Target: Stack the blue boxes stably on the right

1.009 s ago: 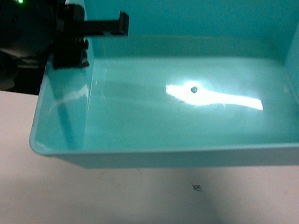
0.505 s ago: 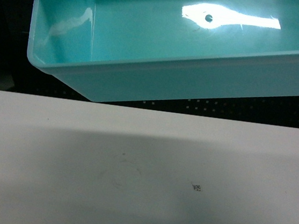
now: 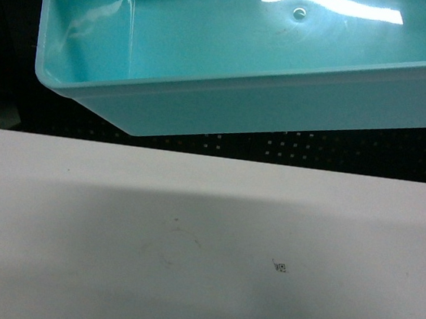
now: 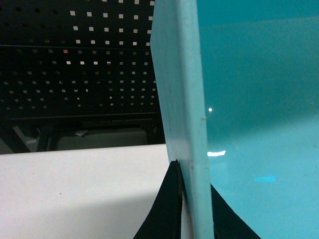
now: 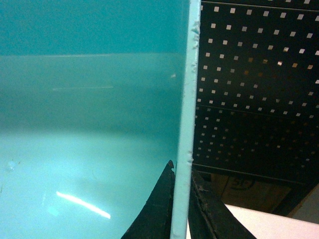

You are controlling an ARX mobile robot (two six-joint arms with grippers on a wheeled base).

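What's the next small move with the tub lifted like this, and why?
Probably carry the tub rightward, kept level. Both grippers, left and right, pinch opposite walls, and the tub hangs above the white table. No dark-blue crate shows in any view, so go slowly until the stack spot appears.

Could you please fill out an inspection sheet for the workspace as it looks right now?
Surface: white table, bare apart from a small printed marker and faint scuffs.
Job's things: one turquoise bin held off the table, tilted, open side toward the head camera; no dark-blue crates in view.
Clutter: nothing seen.
Grippers: left gripper clamps one end wall, right gripper the opposite wall.
Cables: nothing seen.
Surroundings: dark pegboard behind the table.
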